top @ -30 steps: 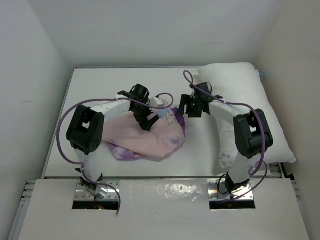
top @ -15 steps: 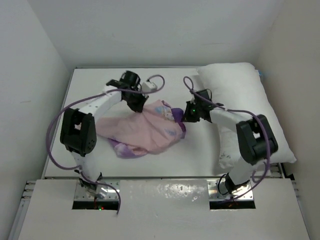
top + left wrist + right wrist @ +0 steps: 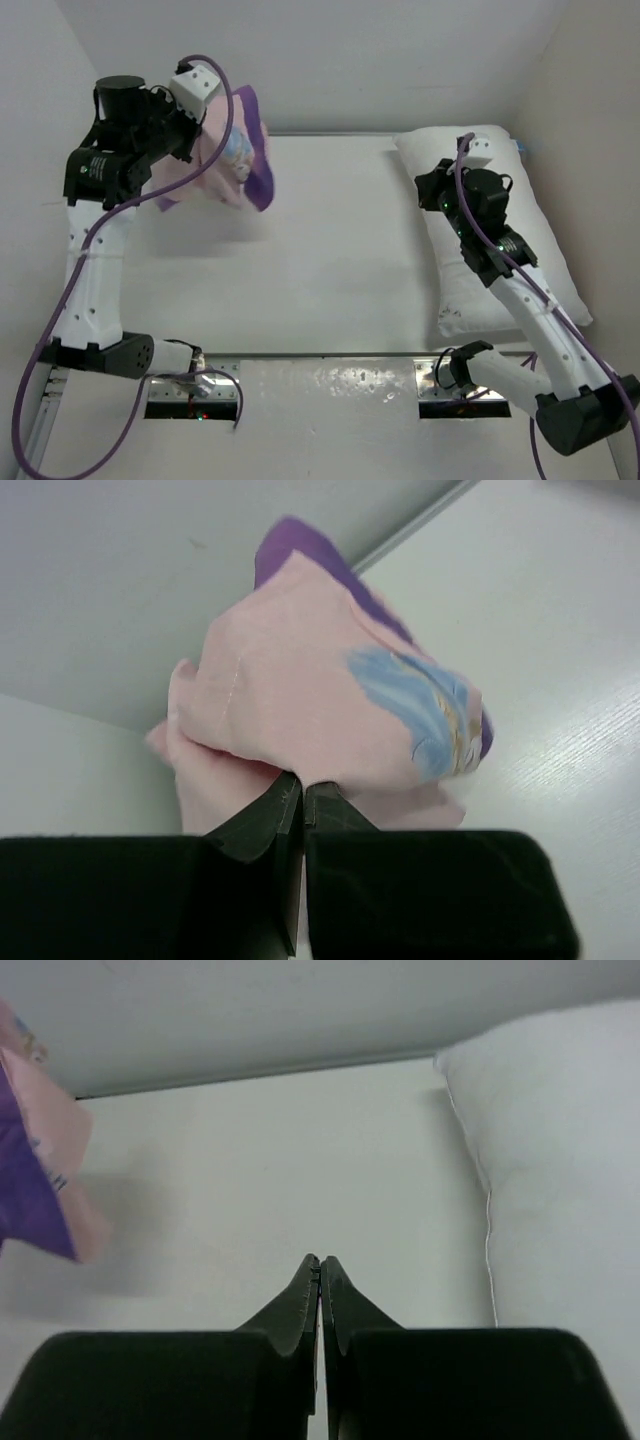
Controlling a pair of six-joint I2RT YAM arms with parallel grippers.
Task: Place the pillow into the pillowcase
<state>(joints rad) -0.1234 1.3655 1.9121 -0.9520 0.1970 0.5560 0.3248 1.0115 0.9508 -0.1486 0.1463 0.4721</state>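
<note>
On white walled-in table (image 3: 330,260), pillow (image 3: 555,240) at right, left end effector (image 3: 302,792) clamping raised pillowcase (image 3: 320,690), right end effector (image 3: 320,1265) closed empty.

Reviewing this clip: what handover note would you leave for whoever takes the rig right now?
Left gripper: shut on the pillowcase, held bunched in the air over the table at its far left.
Right gripper: shut, empty, beside the pillow, at its left edge.
Pillow: flat along the table's right side, outside the case.
Done: case picked up. Left: open it, slide the pillow in.
</note>
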